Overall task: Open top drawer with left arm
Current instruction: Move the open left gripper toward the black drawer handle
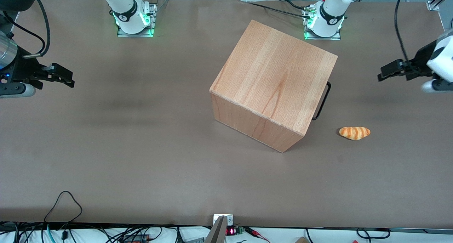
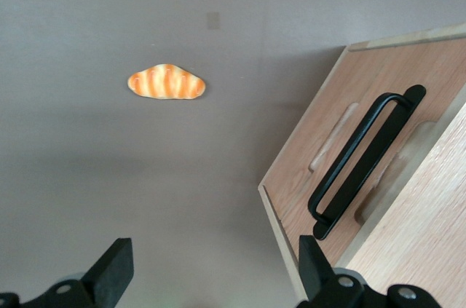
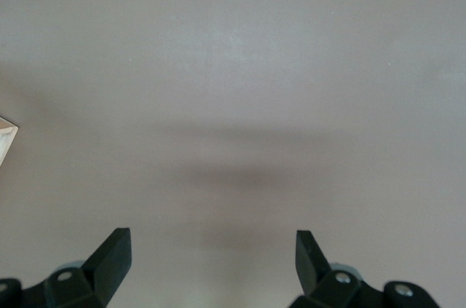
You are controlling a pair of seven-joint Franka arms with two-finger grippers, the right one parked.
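Bread roll [image 1: 354, 133], drawer [image 2: 342, 155] beside open gripper [image 2: 211, 271]

The end effector [image 1: 382, 74] hovers apart from the cube's black handle [image 1: 322, 101].

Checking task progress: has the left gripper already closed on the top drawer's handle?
No: the gripper hangs open above the table, apart from the black handle of the top drawer.

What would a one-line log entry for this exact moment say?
left arm gripper: open, in the air, apart from cube | top drawer: closed, handle untouched | bread roll: on table
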